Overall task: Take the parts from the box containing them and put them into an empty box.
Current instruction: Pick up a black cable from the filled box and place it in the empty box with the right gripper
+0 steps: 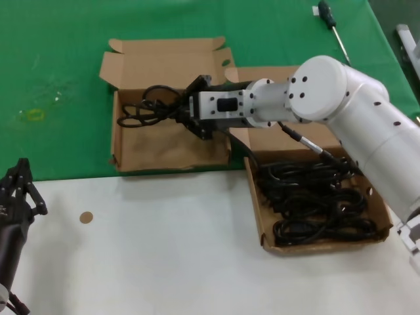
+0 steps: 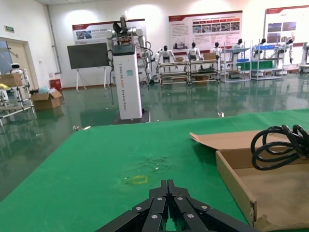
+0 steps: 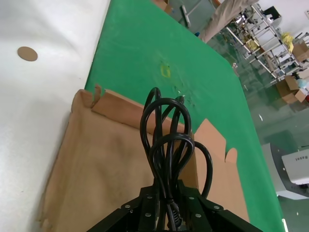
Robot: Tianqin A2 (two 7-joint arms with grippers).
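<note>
My right gripper (image 1: 186,113) reaches over the smaller cardboard box (image 1: 141,147) and is shut on a black coiled power cable (image 1: 147,108). In the right wrist view the cable (image 3: 166,140) sticks out past the gripper (image 3: 169,189) above the box's bare brown floor (image 3: 96,164). The left wrist view shows the cable's loops (image 2: 277,147) raised above the box's wall (image 2: 236,176). The larger box (image 1: 257,203) on the right holds several more black cables (image 1: 315,203). My left gripper (image 1: 23,187) is held raised at the near left, shut and empty (image 2: 168,186).
A black-handled screwdriver (image 1: 331,23) lies on the green mat at the far right. A small brown disc (image 1: 86,217) lies on the white tabletop near my left arm. The smaller box's lid (image 1: 164,62) stands open at the far side.
</note>
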